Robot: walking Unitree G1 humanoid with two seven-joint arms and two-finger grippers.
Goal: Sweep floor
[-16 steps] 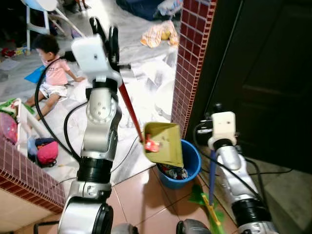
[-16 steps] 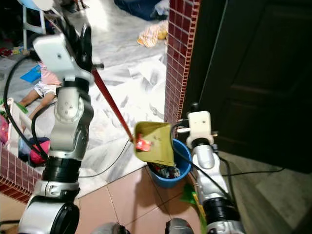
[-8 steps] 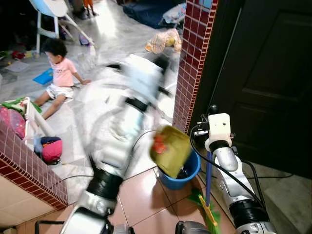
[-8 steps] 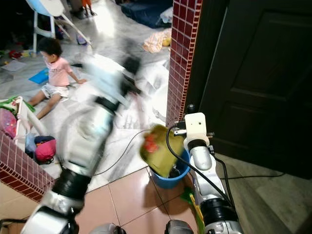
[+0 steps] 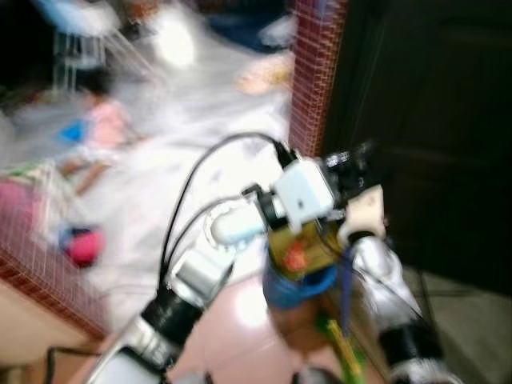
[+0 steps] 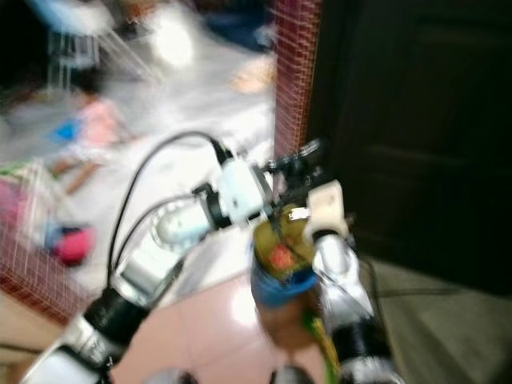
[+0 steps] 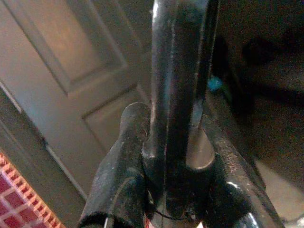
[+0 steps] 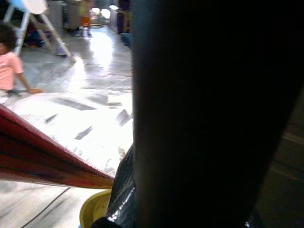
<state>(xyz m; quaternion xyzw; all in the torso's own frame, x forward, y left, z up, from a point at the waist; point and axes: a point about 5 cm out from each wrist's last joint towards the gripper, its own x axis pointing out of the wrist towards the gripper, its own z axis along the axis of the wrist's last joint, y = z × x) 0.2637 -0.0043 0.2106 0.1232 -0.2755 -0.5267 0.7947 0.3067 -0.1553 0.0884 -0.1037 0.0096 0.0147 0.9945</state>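
The head views are blurred by motion. My left gripper (image 5: 352, 158) reaches across to the right, fingers (image 7: 178, 95) pressed together toward the dark door, shut on the dustpan's red handle (image 8: 47, 161). The yellow dustpan (image 5: 300, 248) hangs tilted over the blue bucket (image 5: 296, 290) at the foot of the brick pillar. My right gripper (image 5: 350, 240) sits just right of the dustpan, shut on the blue broom handle (image 5: 345, 280). The green broom head (image 5: 339, 342) rests on the tiles below.
A red brick pillar (image 5: 316, 64) and a dark door (image 5: 432, 120) stand close ahead and to the right. A child (image 5: 104, 128) sits on the pale floor at the far left. A low brick wall (image 5: 32, 264) and a pink bag (image 5: 80, 244) lie left.
My left arm has swung from upright on the left down and across to the right, carrying the dustpan over the bucket. The camera also shifted. The right arm with the broom stayed put.
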